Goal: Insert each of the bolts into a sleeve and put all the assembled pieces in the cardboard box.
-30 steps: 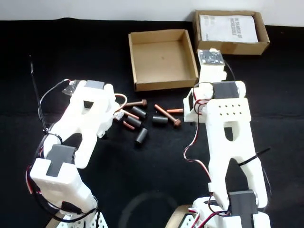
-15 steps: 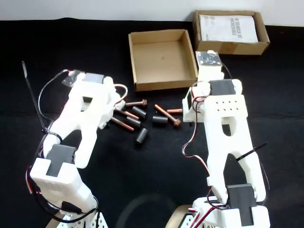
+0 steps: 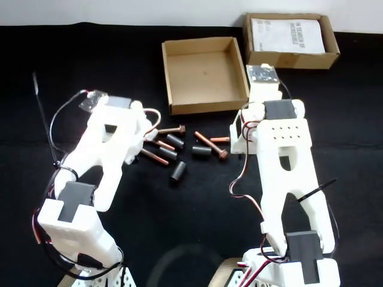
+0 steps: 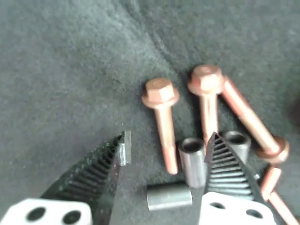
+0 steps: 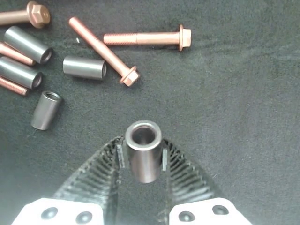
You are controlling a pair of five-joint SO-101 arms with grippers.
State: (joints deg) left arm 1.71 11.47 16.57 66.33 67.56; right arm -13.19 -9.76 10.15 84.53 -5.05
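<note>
With twelve o'clock taken as the table's far edge in the high view, the left arm (image 3: 102, 161) rises from the near edge at seven o'clock and the right arm (image 3: 287, 173) at five. The right gripper (image 5: 143, 157) has its toothed fingers (image 5: 101, 176) clamped on the held sleeve (image 5: 143, 150), whose open bore faces its wrist camera. It sits at three o'clock of the scattered parts, over the black cloth (image 3: 197, 221). The left gripper (image 4: 168, 147) is at the nine o'clock side of the scatter with its fingers spread wide apart and gripping nothing. In the gap between them a copper bolt (image 4: 161, 122) and a dark sleeve (image 4: 192, 161) lie side by side on the cloth, and a crosswise sleeve (image 4: 168, 196) lies closer to the wrist. Between the two grippers, near the table's middle, four loose sleeves (image 3: 201, 150) and five loose bolts (image 3: 209, 144) lie close together, some touching. Beyond them at twelve o'clock stands the open cardboard box (image 3: 206, 106). At one o'clock, against the far edge, a second box (image 3: 290, 60) holds a printed sheet (image 3: 287, 34).
</note>
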